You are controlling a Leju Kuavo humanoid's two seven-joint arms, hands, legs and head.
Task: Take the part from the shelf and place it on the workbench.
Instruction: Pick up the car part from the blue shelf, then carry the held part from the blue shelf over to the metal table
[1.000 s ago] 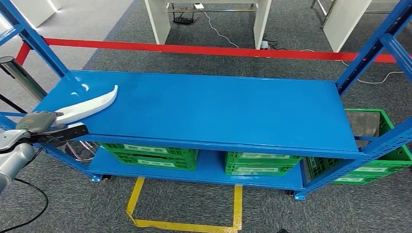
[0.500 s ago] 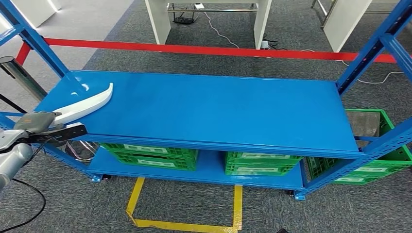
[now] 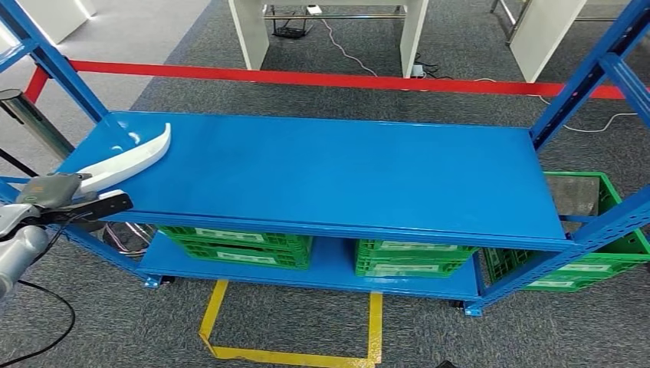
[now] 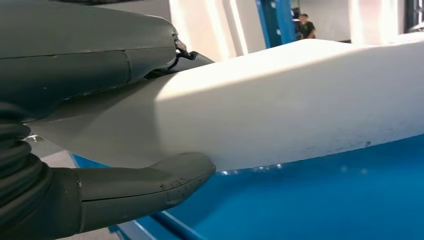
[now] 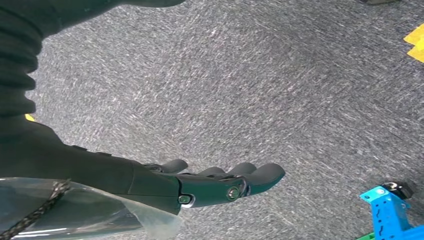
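A long, curved white part (image 3: pixel 130 159) hangs over the left end of the blue shelf top (image 3: pixel 329 172), its tip pointing up and to the right. My left hand (image 3: pixel 57 198) grips its near end at the shelf's left front corner. In the left wrist view the white part (image 4: pixel 300 105) is clamped between the thumb (image 4: pixel 145 190) and the dark fingers (image 4: pixel 90 60), just above the blue surface. My right hand (image 5: pixel 215 182) hangs over grey carpet with its fingers extended and nothing in it.
Green crates (image 3: pixel 238 245) sit on the lower shelf, and another green crate (image 3: pixel 590 261) stands at the right. Blue uprights (image 3: pixel 582 77) frame both ends. Red tape (image 3: pixel 345 79) crosses the carpet behind; yellow tape (image 3: pixel 291 353) marks the floor in front.
My left hand has drawn the white part leftward and slightly away from me; its tip has shifted left along the shelf top. The right hand is unchanged.
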